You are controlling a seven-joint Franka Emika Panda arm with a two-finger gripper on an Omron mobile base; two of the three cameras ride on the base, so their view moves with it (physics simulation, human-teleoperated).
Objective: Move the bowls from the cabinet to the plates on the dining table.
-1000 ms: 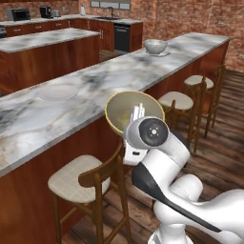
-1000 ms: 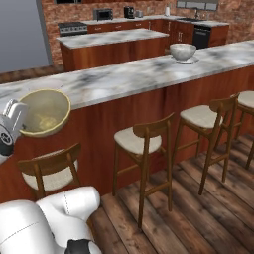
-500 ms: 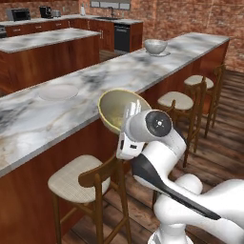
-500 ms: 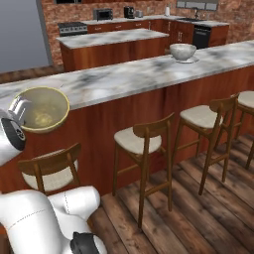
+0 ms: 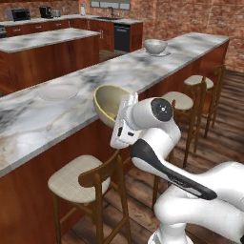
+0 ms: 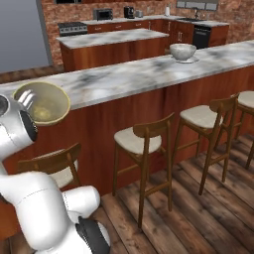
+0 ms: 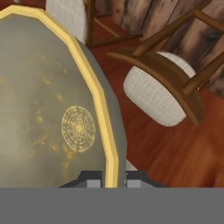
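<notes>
The fingers (image 7: pixel 114 178) are pinching the yellow rim of 1 tan bowl (image 5: pixel 108 102), 1 finger (image 7: pixel 92 180) inside the wall and 1 outside. The bowl is hanging in the air, tipped so its hollow is facing sideways, just beside the near edge of the long marble surface (image 5: pixel 143 71) and above a stool (image 5: pixel 78 177). In the hand view the bowl's inside is showing a ringed gold mark at its bottom, with 2 woven-seat stools below it on the wood floor (image 7: pixel 157 144).

A 2nd bowl, the pale bowl (image 5: pixel 156 46), is sitting on a plate (image 5: pixel 159 54) toward the far end of the same surface. 1 more plate, the bare plate (image 5: pixel 58 91), is lying on the marble nearer the arm, well apart from the pale bowl.

The right base view is showing 4 stools lined up along the wood-panelled side of the surface, the tan bowl (image 6: pixel 42 103) hanging above the leftmost one.

Behind, 1 shorter marble island (image 5: pixel 45 39) is standing.
</notes>
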